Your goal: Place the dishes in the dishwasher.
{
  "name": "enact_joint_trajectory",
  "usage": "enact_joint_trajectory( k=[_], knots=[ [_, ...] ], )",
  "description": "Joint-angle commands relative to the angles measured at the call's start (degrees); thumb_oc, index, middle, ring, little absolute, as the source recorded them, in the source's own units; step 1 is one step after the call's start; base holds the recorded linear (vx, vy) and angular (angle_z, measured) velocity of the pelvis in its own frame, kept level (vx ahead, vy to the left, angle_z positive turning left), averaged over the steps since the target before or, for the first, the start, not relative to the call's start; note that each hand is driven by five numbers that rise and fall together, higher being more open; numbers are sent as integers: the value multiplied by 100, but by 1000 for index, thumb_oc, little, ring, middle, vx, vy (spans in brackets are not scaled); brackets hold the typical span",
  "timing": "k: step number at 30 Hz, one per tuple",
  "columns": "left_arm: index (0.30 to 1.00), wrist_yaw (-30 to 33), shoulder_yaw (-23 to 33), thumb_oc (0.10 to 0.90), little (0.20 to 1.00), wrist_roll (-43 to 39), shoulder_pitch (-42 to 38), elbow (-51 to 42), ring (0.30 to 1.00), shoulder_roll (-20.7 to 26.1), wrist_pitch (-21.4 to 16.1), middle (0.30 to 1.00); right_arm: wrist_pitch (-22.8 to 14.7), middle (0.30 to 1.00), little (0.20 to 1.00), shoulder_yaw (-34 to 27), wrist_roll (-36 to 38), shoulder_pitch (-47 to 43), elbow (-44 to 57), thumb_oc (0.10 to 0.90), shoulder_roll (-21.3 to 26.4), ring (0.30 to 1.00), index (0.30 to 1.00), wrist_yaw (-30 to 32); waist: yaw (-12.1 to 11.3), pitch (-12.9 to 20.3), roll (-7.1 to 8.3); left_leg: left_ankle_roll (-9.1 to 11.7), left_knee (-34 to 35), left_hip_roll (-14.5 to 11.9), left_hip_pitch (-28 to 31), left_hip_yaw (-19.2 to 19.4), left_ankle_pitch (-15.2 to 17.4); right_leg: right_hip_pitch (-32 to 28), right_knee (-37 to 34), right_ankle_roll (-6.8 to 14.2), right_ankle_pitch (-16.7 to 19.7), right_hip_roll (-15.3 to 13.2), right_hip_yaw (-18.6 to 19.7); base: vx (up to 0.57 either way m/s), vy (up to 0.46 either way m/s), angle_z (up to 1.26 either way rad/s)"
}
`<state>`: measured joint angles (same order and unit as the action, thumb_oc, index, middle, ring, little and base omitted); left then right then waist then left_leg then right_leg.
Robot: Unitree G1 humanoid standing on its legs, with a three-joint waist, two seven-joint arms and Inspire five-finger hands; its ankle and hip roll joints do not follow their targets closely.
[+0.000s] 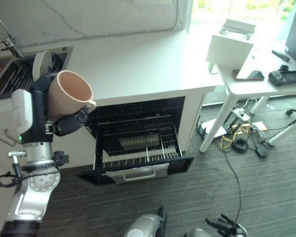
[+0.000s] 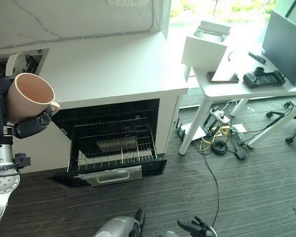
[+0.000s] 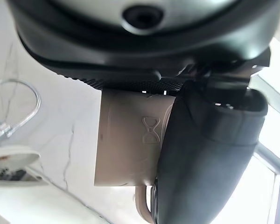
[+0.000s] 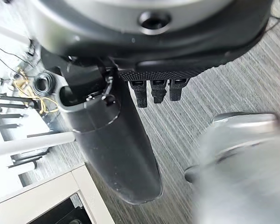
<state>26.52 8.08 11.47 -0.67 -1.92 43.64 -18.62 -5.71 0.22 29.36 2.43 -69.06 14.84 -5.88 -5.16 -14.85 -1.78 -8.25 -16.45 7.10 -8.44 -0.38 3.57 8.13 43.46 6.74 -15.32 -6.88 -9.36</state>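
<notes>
I had the left robot hand (image 1: 64, 123) raised at about nine o'clock in the head view, its fingers curled round a beige mug (image 1: 69, 94). The mug was held up in the air with its mouth tipped toward the camera, in front of the white worktop (image 1: 138, 69) and up to the ten o'clock side of the open dishwasher (image 1: 138, 138). In the left wrist view the thumb (image 3: 205, 154) lay clamped across the mug's wall, with the handle (image 3: 142, 205) poking out just beside it.

The dishwasher's lower rack (image 1: 138, 145) was pulled out over the dropped door (image 1: 138, 173) and looked bare.

My right robot hand (image 1: 226, 228) hung low at about five o'clock, near the floor; in its wrist view the fingers were spread open and held nothing.

I judged the mug stiff, fairly light and breakable, its glazed wall probably slick, so a wrap round the body with the thumb opposing seemed the safe hold rather than the thin handle. It would need setting down gently among the rack's tines, since a knock there might chip the rim.
</notes>
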Motion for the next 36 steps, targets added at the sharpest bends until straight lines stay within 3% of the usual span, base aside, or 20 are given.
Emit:
enact_joint_trajectory(
  k=[1,2,3,4,6,7,9,12,15,21,23,25,29,32,36],
  knots=[
    [300,3,225,400,300,-312,-708,-529,300,44,-88,300,-179,900,900,28,-140,-102,-30,800,155,900,900,-148,267,32,-237,437,-74,-222,281,-575,901,-274,-2383,85,1084,133,60,122,-262,21],
    [300,11,114,400,300,-306,-782,-497,300,32,-90,300,-186,900,900,35,-102,-133,-85,800,182,900,900,-189,344,-5,-188,451,-74,-191,365,-677,980,-117,-2628,103,1061,67,264,191,-352,56],
    [300,-37,-39,400,300,-346,-898,-422,300,59,-169,300,-163,900,900,-9,-63,-182,-216,800,233,900,900,-261,488,4,-70,482,-74,-171,449,-764,1147,226,-2628,220,1043,-25,797,181,-347,95],
    [300,-49,-50,400,300,-355,-900,-409,300,61,-191,300,-156,900,900,-16,-67,-183,-240,800,246,900,900,-284,489,21,-57,500,-74,-187,442,-754,1149,215,-2628,216,1007,-27,826,226,-377,75],
    [300,-68,-88,400,300,-346,-869,-397,300,50,-196,300,-140,900,900,-44,-168,-177,-302,800,274,900,900,-345,449,102,3,592,-74,-267,431,-678,1135,165,-2628,238,931,-85,749,179,-236,36],
    [300,-92,-104,400,300,-369,-818,-473,300,68,-140,300,-112,900,900,26,-390,-150,-273,800,326,900,900,-400,395,194,52,736,-74,-525,363,-504,1063,-32,-2628,202,744,-81,643,200,-230,58],
    [300,-146,-105,400,300,-383,-819,-571,300,53,-35,300,-129,900,900,108,-416,-125,-231,800,354,900,900,-342,369,222,63,886,-74,-745,312,-353,968,-158,-2628,145,612,-103,463,223,-259,97],
    [300,-359,-107,400,300,-597,-920,-712,300,120,77,300,-134,900,900,80,-65,-146,-144,800,471,900,900,-288,328,168,34,1093,-74,-1032,251,-183,717,-385,-2628,-30,422,-92,148,106,-154,98],
    [300,-486,-134,400,300,-741,-1004,-776,300,102,-53,300,-188,900,900,7,218,-172,-86,800,537,900,900,-243,371,113,-35,1258,-74,-1269,212,263,545,-479,-2628,-72,395,-191,-129,-21,38,34],
    [300,-614,-306,400,300,-889,-1062,-704,300,-68,-137,300,-435,900,900,-280,750,-113,-59,800,497,900,900,-216,447,177,-136,1339,-74,-1316,224,340,555,-563,-2628,-38,365,-339,-193,2,104,45],
    [300,-976,-385,400,300,-1722,-1022,-668,300,-175,-208,300,-665,900,900,-353,957,-88,47,800,471,900,900,-235,457,209,-129,1329,-74,-1290,267,322,604,-566,-2628,-15,364,-357,-185,22,24,14],
    [300,-1723,-435,400,300,-3399,-836,-740,300,-559,-289,300,-993,900,900,-492,1320,-74,408,800,479,900,900,-186,452,227,-106,1305,-74,-1266,321,306,671,-534,-2628,1,366,-383,-184,-4,0,3],
    [300,-2332,-563,400,300,-4371,-561,-743,300,-1168,-467,300,-1331,900,900,-805,1654,-36,1343,800,504,900,900,14,512,271,-39,1283,-74,-1248,365,315,766,-456,-2628,37,410,-377,-159,-23,-27,-10],
    [300,-2931,-703,400,300,-5309,-506,-598,300,-1596,-394,300,-1699,900,900,-1030,1794,39,2122,800,443,900,900,76,605,310,44,1237,-74,-1255,402,370,820,-413,-2628,57,448,-360,-108,-15,-65,-12],
    [300,-3213,-807,400,300,-5822,-425,-361,300,-1838,-343,300,-2112,900,900,-1281,1782,136,3018,800,373,900,900,247,724,358,105,1193,-74,-1277,459,472,870,-378,-2628,63,475,-345,-13,0,-49,-13]
  ],
)
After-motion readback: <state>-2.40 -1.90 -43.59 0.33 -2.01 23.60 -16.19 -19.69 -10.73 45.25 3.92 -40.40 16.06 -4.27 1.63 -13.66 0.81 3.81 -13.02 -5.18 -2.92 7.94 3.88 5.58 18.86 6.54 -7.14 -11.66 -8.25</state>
